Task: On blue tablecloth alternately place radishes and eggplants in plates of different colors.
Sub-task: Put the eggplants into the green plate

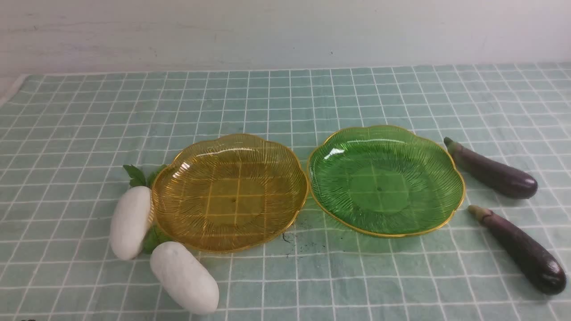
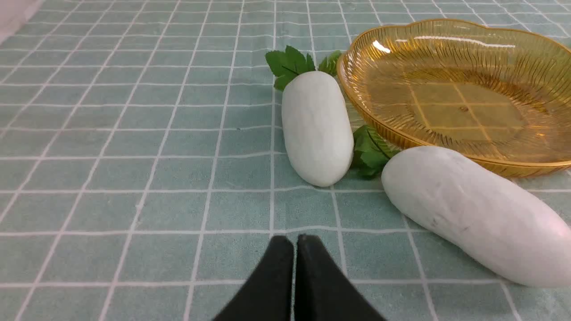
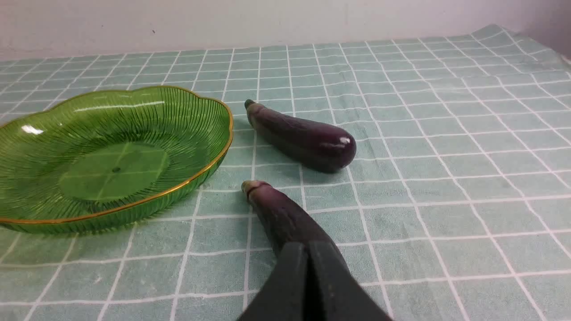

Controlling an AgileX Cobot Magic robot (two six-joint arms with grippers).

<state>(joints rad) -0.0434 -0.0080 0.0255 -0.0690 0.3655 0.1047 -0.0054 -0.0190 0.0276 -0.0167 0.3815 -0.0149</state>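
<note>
On the blue tablecloth (image 1: 285, 102) the amber-yellow plate (image 1: 178, 223) and the green plate (image 1: 446, 209) stand side by side, both empty. Two white radishes (image 1: 130, 222) (image 1: 184, 277) lie left of the amber plate; they also show in the left wrist view (image 2: 316, 127) (image 2: 477, 214). Two purple eggplants (image 1: 493, 171) (image 1: 522, 249) lie right of the green plate; they also show in the right wrist view (image 3: 303, 136) (image 3: 281, 214). My left gripper (image 2: 294, 238) is shut and empty, short of the radishes. My right gripper (image 3: 308, 244) is shut and empty, short of the near eggplant. Neither gripper shows in the front view.
A pale wall (image 1: 285, 31) runs behind the cloth's far edge. The cloth's left edge shows bare table (image 1: 6, 87). A small dark smudge (image 1: 285, 238) marks the cloth between the plates.
</note>
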